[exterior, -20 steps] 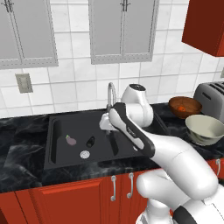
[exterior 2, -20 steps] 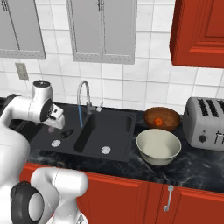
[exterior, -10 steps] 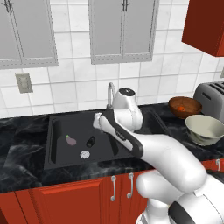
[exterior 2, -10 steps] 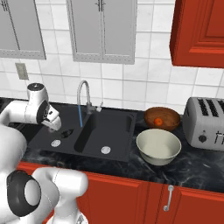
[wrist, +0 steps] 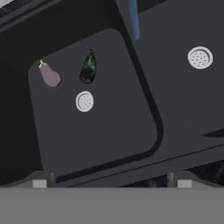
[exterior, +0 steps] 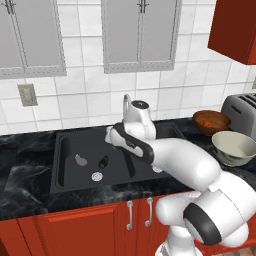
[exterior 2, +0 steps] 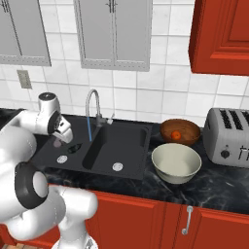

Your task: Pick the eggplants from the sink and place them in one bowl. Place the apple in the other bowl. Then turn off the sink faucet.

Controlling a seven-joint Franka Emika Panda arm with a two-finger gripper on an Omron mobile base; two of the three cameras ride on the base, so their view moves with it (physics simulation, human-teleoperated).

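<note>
With fingers (wrist: 111, 186) spread apart and empty at the hand view's bottom, both eggplants lie upper left: dark eggplant (wrist: 88, 68) on the right, pale eggplant (wrist: 50, 76) on the left.

Claw (wrist: 111, 183) wide open, empty

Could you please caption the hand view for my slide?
Open gripper above the sink: pale eggplant and dark eggplant beside a drain.

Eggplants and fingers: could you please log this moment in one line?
fingers: open, above sink | eggplants: in basin | apple: in brown bowl
</note>
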